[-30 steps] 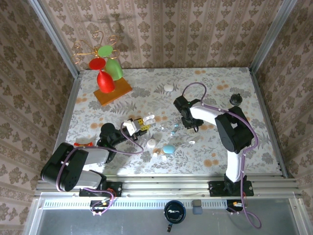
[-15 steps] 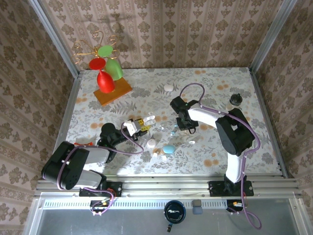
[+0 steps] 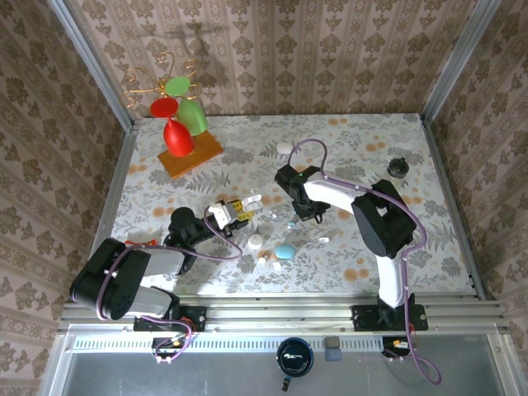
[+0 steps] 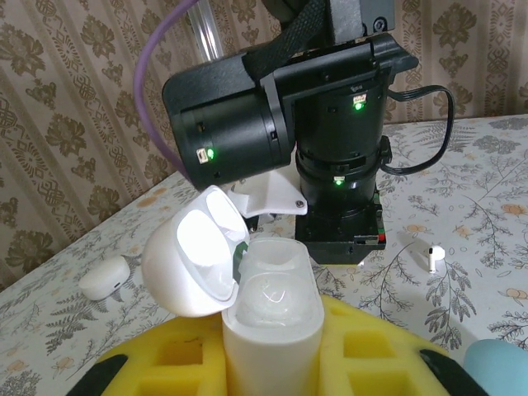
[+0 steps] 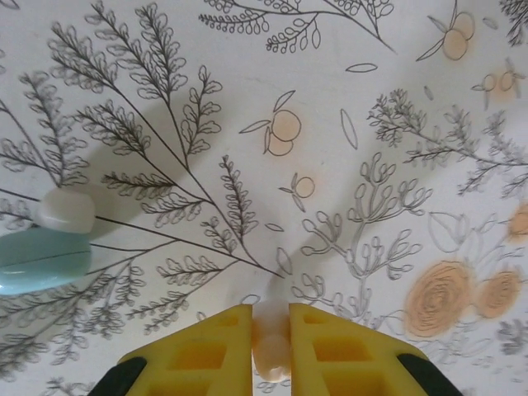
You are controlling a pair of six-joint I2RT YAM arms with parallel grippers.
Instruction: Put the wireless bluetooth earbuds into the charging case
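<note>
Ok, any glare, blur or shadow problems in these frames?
Left wrist view: the charging case lid is blown out white inside. Right wrist view: the small pale piece pinched in the right gripper is blurred, and a broad soft shadow falls across the tablecloth. Top external view: evenly lit, with the red-and-green ornament casting a shadow on the back wall.

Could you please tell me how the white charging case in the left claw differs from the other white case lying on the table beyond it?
The held charging case is open, its lid swung back; the far white case is closed. The held charging case stands upright, clamped in the left claw; the far white case lies on the table, untouched. Both are white, smooth and rounded.
</note>
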